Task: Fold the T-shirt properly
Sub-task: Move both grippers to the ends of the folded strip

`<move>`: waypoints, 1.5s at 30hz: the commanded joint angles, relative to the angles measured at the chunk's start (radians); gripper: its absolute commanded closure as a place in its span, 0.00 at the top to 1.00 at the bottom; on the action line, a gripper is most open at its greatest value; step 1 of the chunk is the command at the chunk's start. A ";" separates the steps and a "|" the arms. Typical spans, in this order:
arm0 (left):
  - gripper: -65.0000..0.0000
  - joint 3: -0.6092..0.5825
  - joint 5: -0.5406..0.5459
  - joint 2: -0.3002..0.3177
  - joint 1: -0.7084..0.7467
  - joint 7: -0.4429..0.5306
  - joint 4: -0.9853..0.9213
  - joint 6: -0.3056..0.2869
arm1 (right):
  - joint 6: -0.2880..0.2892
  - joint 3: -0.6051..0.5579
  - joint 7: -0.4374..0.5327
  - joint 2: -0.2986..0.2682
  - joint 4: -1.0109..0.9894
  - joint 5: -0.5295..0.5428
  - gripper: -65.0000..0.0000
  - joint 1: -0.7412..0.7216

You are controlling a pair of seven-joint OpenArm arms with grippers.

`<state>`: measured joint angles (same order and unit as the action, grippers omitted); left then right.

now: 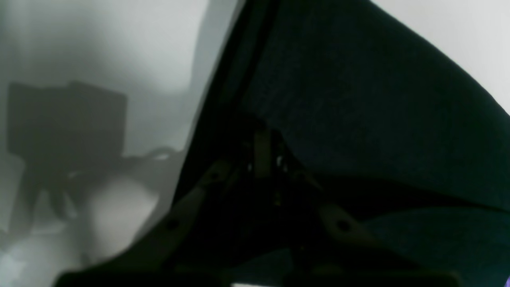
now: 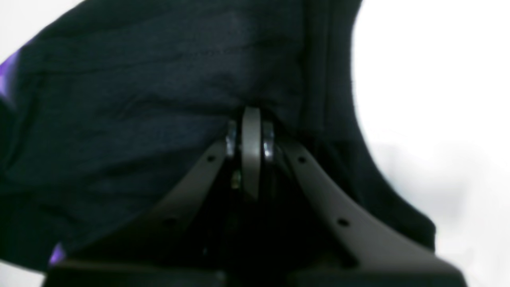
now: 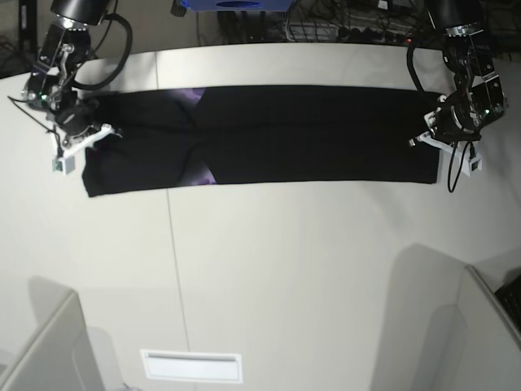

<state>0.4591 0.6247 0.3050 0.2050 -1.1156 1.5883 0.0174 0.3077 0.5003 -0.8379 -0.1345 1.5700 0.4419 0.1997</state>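
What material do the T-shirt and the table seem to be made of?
T-shirt: soft knit fabric, probably cotton, matte black; it creases and drapes at the right gripper, and a fine weave shows near the left gripper. Table: hard, smooth off-white surface, perhaps laminate; a thin seam crosses it.

Close-up of right hand, fingers pressed together and pinching black T-shirt at the fingertips. Dark wrinkled cloth spread ahead of and to the left of the hand, a stitched hem just right. Purple slivers at far left. Bright white worktop to the right.
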 commanded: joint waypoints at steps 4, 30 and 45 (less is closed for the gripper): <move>0.00 0.077 -0.021 0.007 -0.002 -0.004 0.102 0.008 | 0.002 0.007 0.004 0.011 0.093 -0.015 0.00 0.004; 1.00 0.355 0.527 0.024 0.119 -0.001 0.020 0.006 | 0.005 -0.053 -0.099 0.095 0.442 -0.013 0.00 0.062; 0.97 0.042 0.254 0.132 0.089 0.001 -0.009 0.006 | 0.005 -0.099 -0.096 0.100 0.442 -0.013 0.00 0.077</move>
<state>0.4980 0.8825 0.4221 0.2916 -1.1049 1.5742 0.0216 0.3111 0.3992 -0.9543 -0.0273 1.9961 0.4179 0.2832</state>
